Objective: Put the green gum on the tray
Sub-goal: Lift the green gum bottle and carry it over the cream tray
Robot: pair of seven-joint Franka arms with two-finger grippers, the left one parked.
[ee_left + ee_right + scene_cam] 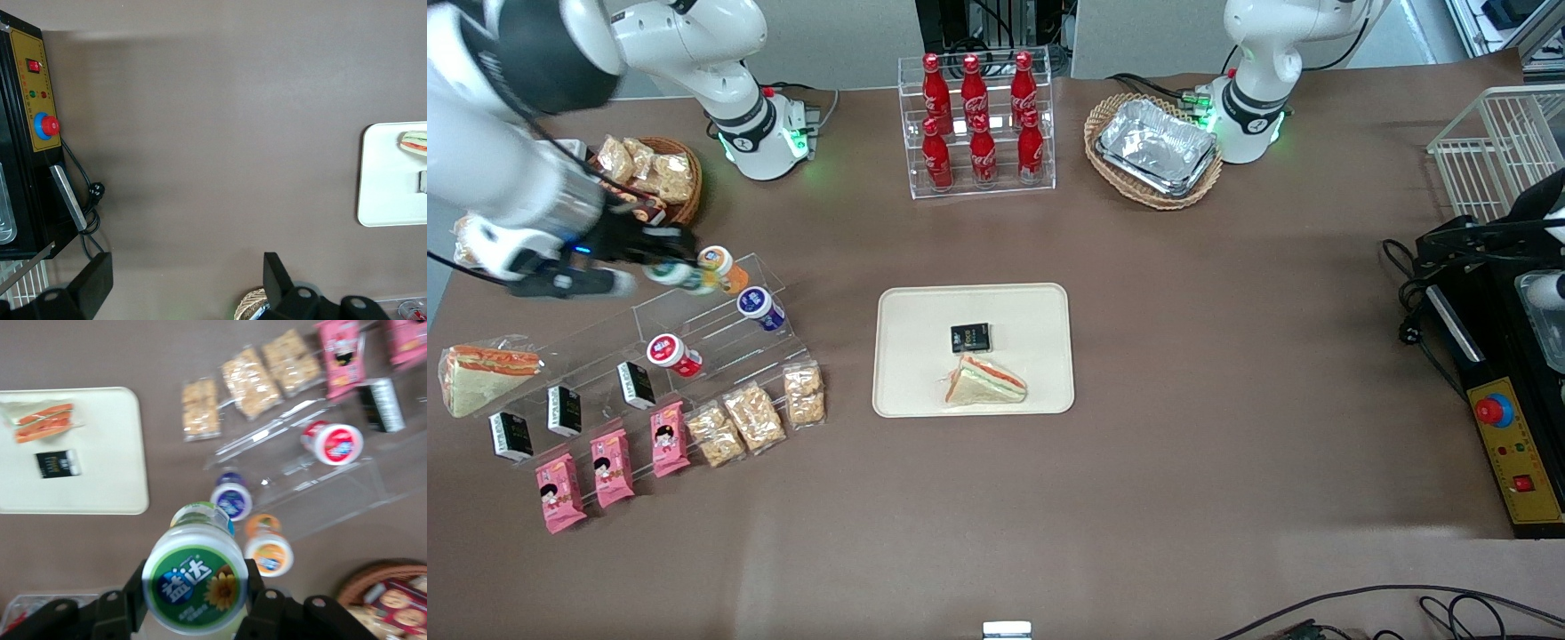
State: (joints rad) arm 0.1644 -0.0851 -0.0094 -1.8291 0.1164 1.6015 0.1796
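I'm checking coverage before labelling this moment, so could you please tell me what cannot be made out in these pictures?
- Front view: the green gum is blurred and mostly hidden by the hand closed on it, above the clear display stand.
- Right wrist view: the hand's fingertips are hidden under the gum's lid.
- Left wrist view: the tray is cut off by the picture's edge; the gum is out of sight.
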